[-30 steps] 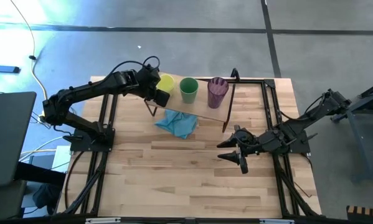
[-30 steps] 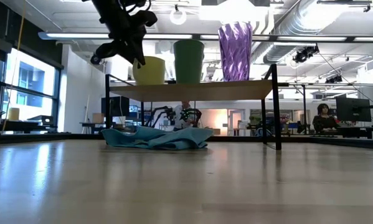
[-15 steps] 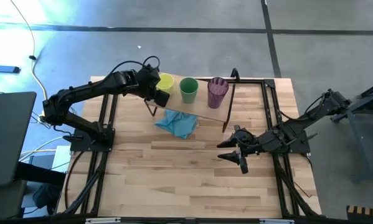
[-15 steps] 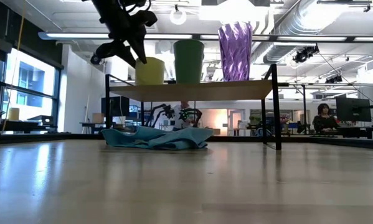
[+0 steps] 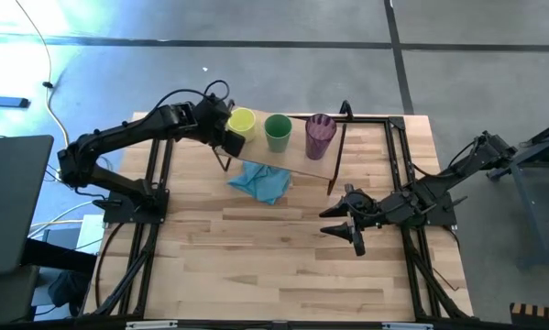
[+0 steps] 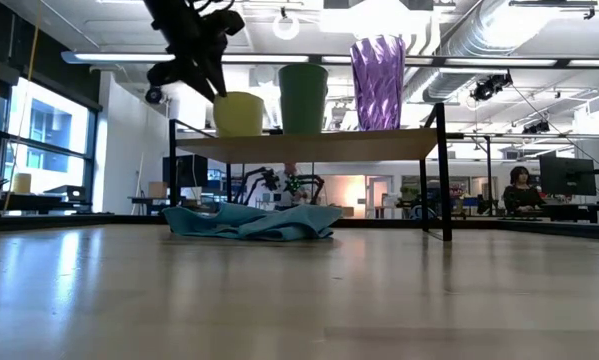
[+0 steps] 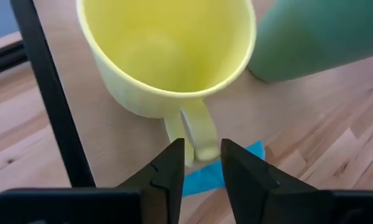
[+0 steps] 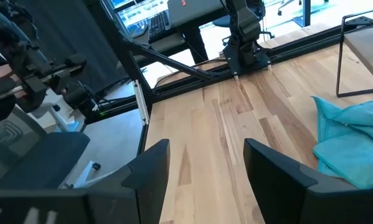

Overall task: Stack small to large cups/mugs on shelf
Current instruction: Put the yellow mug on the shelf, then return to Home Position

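Three cups stand in a row on the shelf (image 5: 301, 168): a yellow mug (image 7: 167, 56) at the left, a green cup (image 5: 277, 131) in the middle and a purple tumbler (image 5: 320, 135) at the right. My left gripper (image 7: 198, 155) slants down at the mug from the table's left. Its fingers stand narrowly apart on either side of the outer end of the mug's handle (image 7: 197, 134). In the low view it hangs just left of the mug (image 6: 239, 113). My right gripper (image 5: 341, 229) waits open over the table's right half, holding nothing. My left gripper has its two fingertips (image 7: 174, 158) flanking the free outer end of the mug's handle, coming slantwise from above. I cannot tell whether they touch the handle. The mug stands upright with its base on the shelf.
A crumpled teal cloth (image 5: 260, 181) lies on the table partly under the shelf's near edge. The shelf stands on thin dark legs (image 6: 445, 180). Black frame rails (image 5: 155, 174) run along both sides of the table. Bare wood lies in the near half.
My left gripper has drawn a little up and toward the table's left, away from the yellow mug. The mug stays upright on the shelf.
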